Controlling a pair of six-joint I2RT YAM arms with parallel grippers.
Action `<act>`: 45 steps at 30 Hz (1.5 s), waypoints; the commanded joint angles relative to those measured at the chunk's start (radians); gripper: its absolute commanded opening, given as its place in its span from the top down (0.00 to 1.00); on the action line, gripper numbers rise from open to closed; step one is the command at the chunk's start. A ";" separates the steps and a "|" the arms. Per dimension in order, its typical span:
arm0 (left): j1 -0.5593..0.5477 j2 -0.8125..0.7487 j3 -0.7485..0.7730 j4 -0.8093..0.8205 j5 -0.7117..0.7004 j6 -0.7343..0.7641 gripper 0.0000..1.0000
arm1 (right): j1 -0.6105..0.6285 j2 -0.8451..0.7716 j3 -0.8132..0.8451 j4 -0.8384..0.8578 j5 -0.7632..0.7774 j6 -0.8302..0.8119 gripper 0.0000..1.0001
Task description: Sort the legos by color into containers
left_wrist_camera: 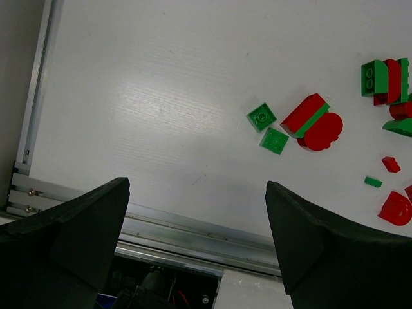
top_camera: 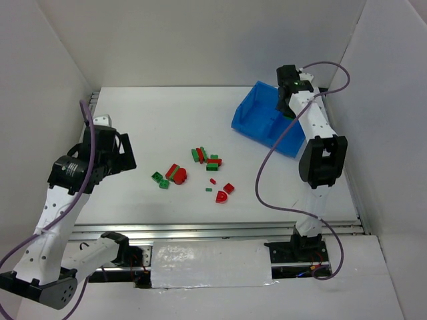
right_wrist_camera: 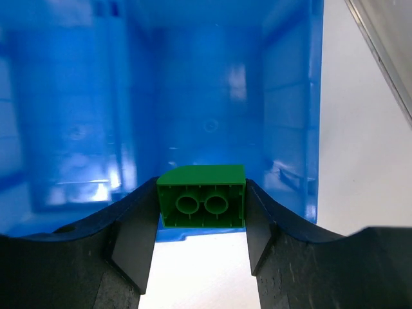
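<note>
My right gripper (right_wrist_camera: 201,212) is shut on a green brick (right_wrist_camera: 201,196), underside toward the camera, held over the near edge of the blue bin (right_wrist_camera: 212,96); in the top view this gripper (top_camera: 288,100) hangs over the bin's (top_camera: 253,120) right compartment. Red and green bricks lie scattered mid-table: a cluster (top_camera: 207,157), a red-green stack (top_camera: 176,173), two green squares (top_camera: 160,180), and small red pieces (top_camera: 224,192). My left gripper (left_wrist_camera: 196,225) is open and empty, above the table's near left; the stack (left_wrist_camera: 312,119) and green squares (left_wrist_camera: 268,129) show ahead of it.
White walls enclose the table on the left, back and right. An aluminium rail (left_wrist_camera: 180,225) runs along the near edge. The right arm's purple cable (top_camera: 267,180) loops over the table's right side.
</note>
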 commanded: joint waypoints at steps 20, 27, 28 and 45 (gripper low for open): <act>-0.003 0.094 0.043 0.043 -0.036 -0.005 0.01 | 0.342 -0.292 -0.262 0.007 -0.102 0.069 0.00; -0.003 0.079 0.008 0.082 0.029 0.004 0.00 | 0.634 -0.519 -0.800 0.341 -0.280 0.076 0.06; -0.003 0.072 -0.010 0.088 0.036 0.004 0.00 | 0.669 -0.522 -0.862 0.375 -0.372 -0.032 0.08; -0.002 0.042 -0.109 0.125 0.110 0.018 0.01 | 0.683 -0.338 -0.917 0.474 -0.328 -0.087 0.33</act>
